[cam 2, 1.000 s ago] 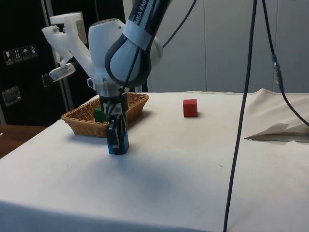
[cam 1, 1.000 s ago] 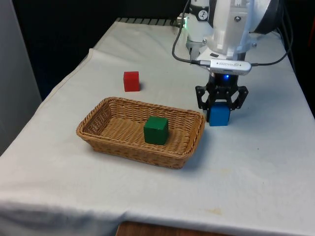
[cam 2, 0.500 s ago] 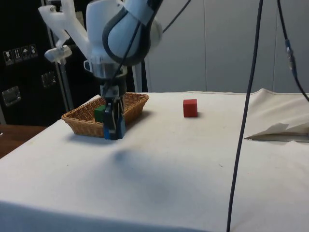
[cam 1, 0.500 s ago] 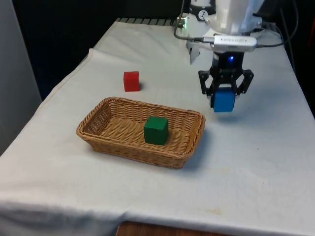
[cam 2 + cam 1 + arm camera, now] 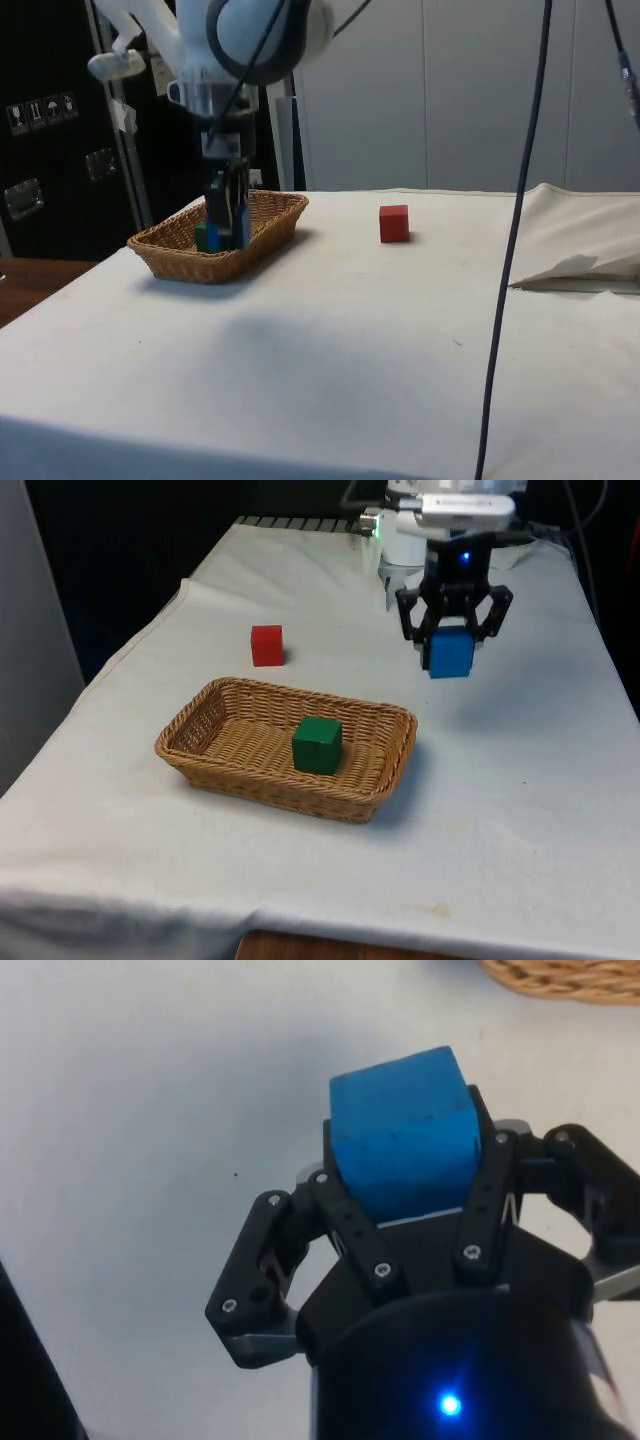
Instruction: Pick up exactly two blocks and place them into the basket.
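The black two-finger gripper (image 5: 450, 645) pinches the small blue cube (image 5: 449, 653) aloft; best centre it over the rectangular woven wicker basket (image 5: 220, 765), at eight o'clock, before releasing.

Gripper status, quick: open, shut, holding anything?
Gripper: shut on the blue block, lifted clear of the table, not yet over the basket.
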`<action>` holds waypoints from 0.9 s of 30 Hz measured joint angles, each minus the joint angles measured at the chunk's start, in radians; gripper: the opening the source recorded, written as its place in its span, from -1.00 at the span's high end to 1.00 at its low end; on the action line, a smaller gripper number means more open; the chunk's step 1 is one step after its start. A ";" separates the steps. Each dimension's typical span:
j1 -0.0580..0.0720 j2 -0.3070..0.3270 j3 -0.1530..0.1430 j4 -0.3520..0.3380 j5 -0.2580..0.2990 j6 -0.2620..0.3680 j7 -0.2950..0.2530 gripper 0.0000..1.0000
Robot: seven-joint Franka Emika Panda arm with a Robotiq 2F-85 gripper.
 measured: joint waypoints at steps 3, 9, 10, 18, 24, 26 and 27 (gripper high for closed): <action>-0.002 -0.014 -0.011 0.002 0.000 -0.003 -0.020 0.98; -0.007 -0.029 -0.031 0.016 0.001 -0.019 -0.055 0.98; -0.008 -0.032 -0.034 0.019 0.002 -0.022 -0.061 0.98; -0.024 -0.041 -0.072 0.052 0.005 -0.051 -0.120 0.98; -0.033 -0.022 -0.094 0.075 0.012 -0.055 -0.151 0.98; -0.037 -0.009 -0.102 0.086 0.018 -0.055 -0.163 0.98; -0.041 0.006 -0.110 0.098 0.030 -0.055 -0.181 0.98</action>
